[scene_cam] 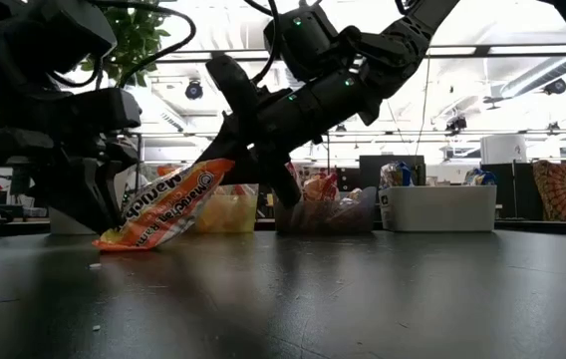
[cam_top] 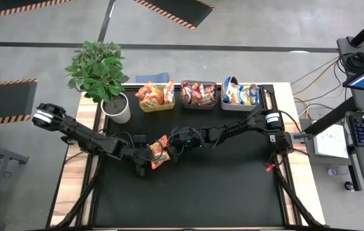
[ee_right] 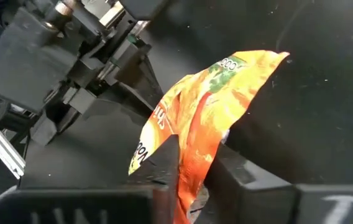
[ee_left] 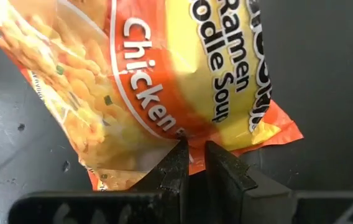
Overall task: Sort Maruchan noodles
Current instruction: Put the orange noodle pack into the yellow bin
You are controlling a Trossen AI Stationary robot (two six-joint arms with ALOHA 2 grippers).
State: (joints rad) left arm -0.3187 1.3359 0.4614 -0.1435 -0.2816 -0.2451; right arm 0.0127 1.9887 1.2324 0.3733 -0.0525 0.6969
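Note:
One orange Maruchan noodle packet (cam_top: 159, 152) printed "Chicken" hangs tilted between my two grippers over the middle of the black table. In the low view its lower end (scene_cam: 114, 237) is at the table surface; I cannot tell if it touches. My left gripper (cam_top: 145, 156) is shut on that low end, and my right gripper (cam_top: 170, 142) is shut on the raised end. More packets lie sorted in three bins at the far edge. My left gripper pinches the packet's sealed end edge (ee_left: 192, 138) between its two fingers, only at their free ends, coming slanting down from the table's left. The packet rises away from the fingers at a tilt. My right gripper pinches the opposite end (ee_right: 192, 163) between its two fingers (ee_right: 164, 163), reaching slanting down from the table's right. The packet stands on edge in the hold, its raised end clear of the table.
At the far edge stand a yellow-green bin (cam_top: 156, 106) with orange packets, a dark bin (cam_top: 198, 102) with red ones and a grey bin (cam_top: 238, 104) with blue-and-yellow ones. A potted plant (cam_top: 99, 70) stands at the far left corner. The near half of the table (cam_top: 188, 199) is bare.

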